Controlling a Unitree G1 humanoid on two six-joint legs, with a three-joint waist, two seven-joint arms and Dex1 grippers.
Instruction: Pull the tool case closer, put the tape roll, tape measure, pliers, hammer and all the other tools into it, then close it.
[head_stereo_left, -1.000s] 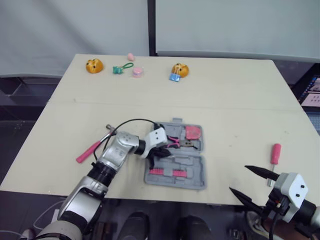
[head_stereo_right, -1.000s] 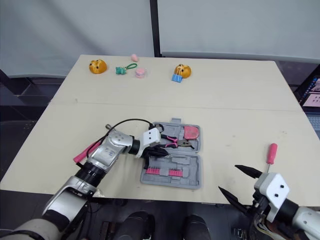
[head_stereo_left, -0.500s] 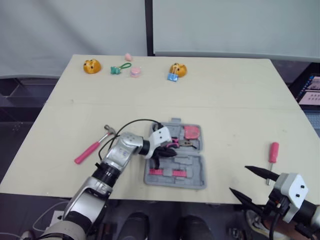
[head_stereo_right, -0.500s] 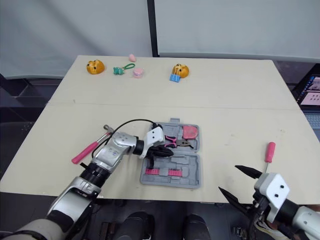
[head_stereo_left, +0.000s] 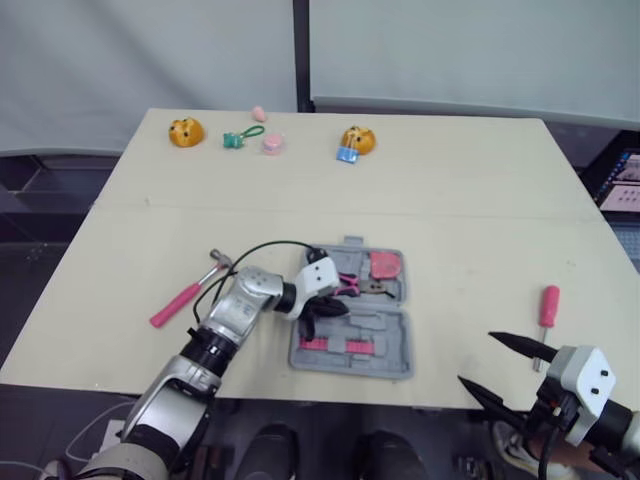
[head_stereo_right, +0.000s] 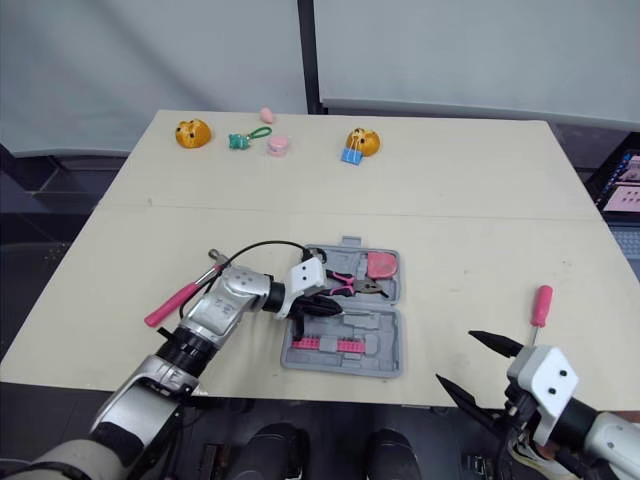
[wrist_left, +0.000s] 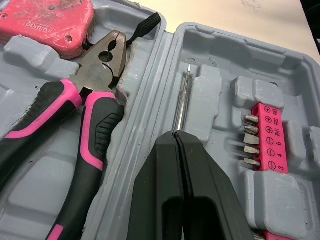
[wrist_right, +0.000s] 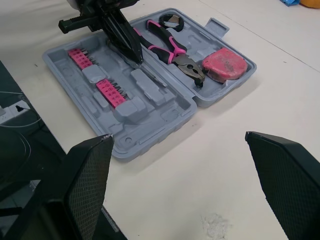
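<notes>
Little moves vs 1 s ago: L gripper (wrist_left: 176, 135) fingers stay clenched on thin shaft (wrist_left: 182, 100) in tool case (head_stereo_left: 390, 345) nr desk's (head_stereo_left: 450, 200) front edge; R gripper (head_stereo_left: 476, 357) splayed; hammer (head_stereo_left: 178, 304), screwdriver (head_stereo_left: 548, 305) still out.

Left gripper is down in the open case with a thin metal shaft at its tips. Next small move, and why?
Probably open the left gripper and lift clear: its fingers are shut on the thin metal shaft, which already lies in its slot in the tool case, next to the pliers. The hammer lies outside on the table.
</notes>
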